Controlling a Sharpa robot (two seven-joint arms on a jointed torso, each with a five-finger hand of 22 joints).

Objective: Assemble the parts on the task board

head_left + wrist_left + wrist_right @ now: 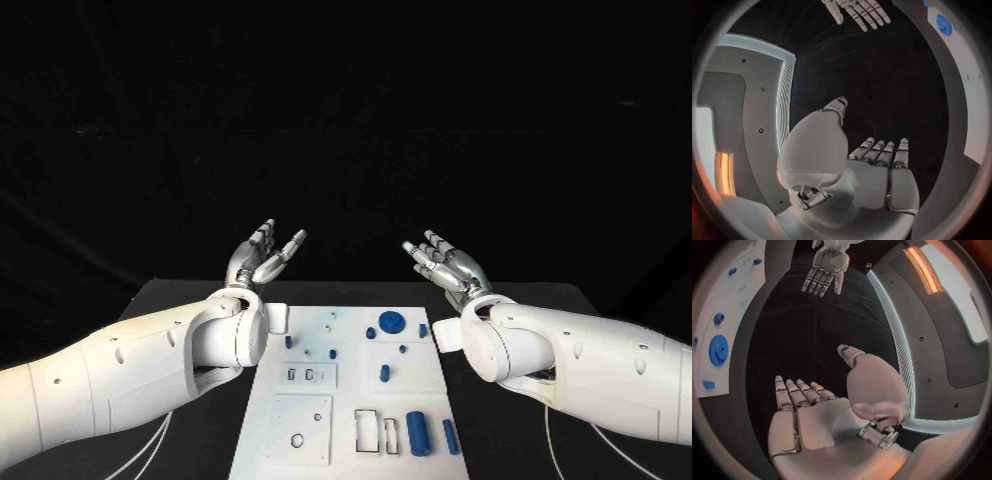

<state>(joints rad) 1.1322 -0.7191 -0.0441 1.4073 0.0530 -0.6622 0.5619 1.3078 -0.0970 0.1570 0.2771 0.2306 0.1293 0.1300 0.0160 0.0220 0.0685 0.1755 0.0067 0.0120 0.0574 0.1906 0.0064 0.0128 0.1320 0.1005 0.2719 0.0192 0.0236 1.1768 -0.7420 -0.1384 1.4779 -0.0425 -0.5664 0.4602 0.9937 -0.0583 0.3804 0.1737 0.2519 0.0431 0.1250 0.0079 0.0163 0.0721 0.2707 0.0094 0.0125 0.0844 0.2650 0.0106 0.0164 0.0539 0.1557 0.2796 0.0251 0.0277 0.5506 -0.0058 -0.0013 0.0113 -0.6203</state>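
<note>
The white task board lies in the middle of the black table. Small blue parts sit on it: a round gear near its far edge, a peg in the middle, and two long cylinders near its front right corner. My left hand is raised above the board's far left corner, fingers apart and empty. My right hand is raised above the far right corner, also spread and empty. The left wrist view shows my left hand with my right hand opposite; the right wrist view shows my right hand, my left hand and the gear.
The board has several outlined slots and recesses in its front half and small blue studs toward the far left. Black table surrounds the board on both sides, partly covered by my arms.
</note>
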